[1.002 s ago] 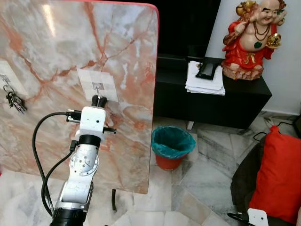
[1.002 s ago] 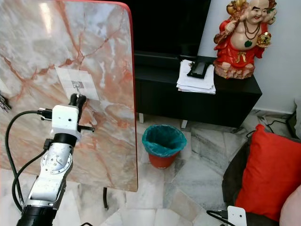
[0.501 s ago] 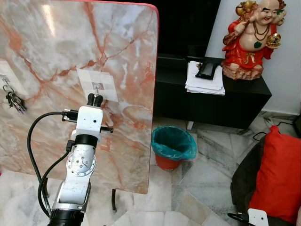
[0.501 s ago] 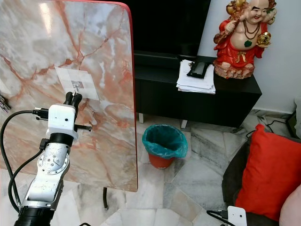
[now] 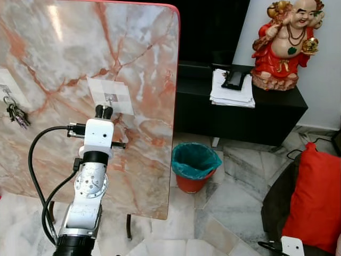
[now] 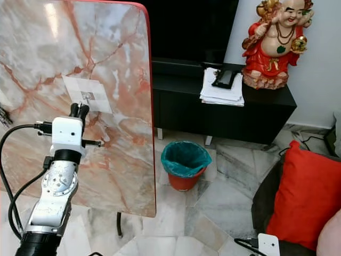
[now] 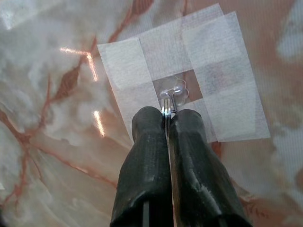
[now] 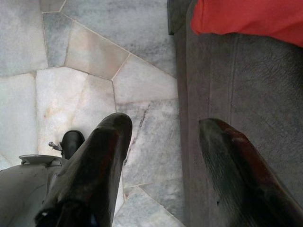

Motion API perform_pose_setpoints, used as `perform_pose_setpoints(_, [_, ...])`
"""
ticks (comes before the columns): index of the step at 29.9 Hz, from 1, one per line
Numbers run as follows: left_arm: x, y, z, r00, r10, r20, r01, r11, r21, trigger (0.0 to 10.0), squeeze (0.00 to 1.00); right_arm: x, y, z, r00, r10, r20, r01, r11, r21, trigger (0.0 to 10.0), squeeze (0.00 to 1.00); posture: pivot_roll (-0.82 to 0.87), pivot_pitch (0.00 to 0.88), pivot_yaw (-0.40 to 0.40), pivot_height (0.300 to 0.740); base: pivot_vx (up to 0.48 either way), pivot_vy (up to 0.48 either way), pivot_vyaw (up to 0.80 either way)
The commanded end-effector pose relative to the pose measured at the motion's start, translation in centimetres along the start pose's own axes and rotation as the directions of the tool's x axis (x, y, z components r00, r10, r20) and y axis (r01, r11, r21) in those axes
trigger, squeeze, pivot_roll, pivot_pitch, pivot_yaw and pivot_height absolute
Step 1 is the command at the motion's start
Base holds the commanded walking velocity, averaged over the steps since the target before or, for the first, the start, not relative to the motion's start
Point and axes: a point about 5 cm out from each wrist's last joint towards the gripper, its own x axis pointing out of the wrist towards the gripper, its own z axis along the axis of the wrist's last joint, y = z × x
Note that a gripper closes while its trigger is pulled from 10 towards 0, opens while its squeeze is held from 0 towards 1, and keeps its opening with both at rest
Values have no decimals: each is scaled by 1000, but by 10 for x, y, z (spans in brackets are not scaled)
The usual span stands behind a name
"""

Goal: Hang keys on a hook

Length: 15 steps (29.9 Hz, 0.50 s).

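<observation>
A bunch of keys (image 5: 16,114) already hung from a small hook at the far left edge of the upright marble slab (image 5: 69,48), which stood on edge with a red rim. Further along the slab, a square patch of translucent tape (image 5: 111,95) held a clear hook (image 7: 173,94). The left gripper (image 5: 103,111) was raised to just below that patch, its two black fingers (image 7: 150,156) pressed together on a thin glinting metal piece (image 7: 166,112) whose tip reached up to the base of the clear hook; what hung from that piece could not be told. To the right of the slab, a red bin with a teal liner (image 5: 196,166) stood on the pale stone floor before a low black cabinet (image 5: 277,114), which carried a stack of papers (image 5: 230,90) and a red and gold figurine (image 5: 286,42). At the far right lay a red cushion (image 5: 317,197) on a dark grey seat, and the right gripper (image 8: 165,142) hung low beside that seat, its fingers spread apart and holding nothing.
</observation>
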Motion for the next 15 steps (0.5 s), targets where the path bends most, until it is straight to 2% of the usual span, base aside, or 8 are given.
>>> perform_pose_setpoints(1, [1, -1, -3, 1000, -15, -22, 15, 1000, 0, 10000, 0, 0, -4, -2, 1000, -10, -2, 10, 1000, 0, 10000, 0, 46, 50, -55, 740, 0, 0, 0])
perform_pose_setpoints(15, [-3, -3, -9, 998, -28, -56, 28, 1000, -6, 10000, 0, 0, -4, -1, 1000, -9, -2, 9, 1000, -2, 10000, 0, 48, 51, -55, 740, 0, 0, 0])
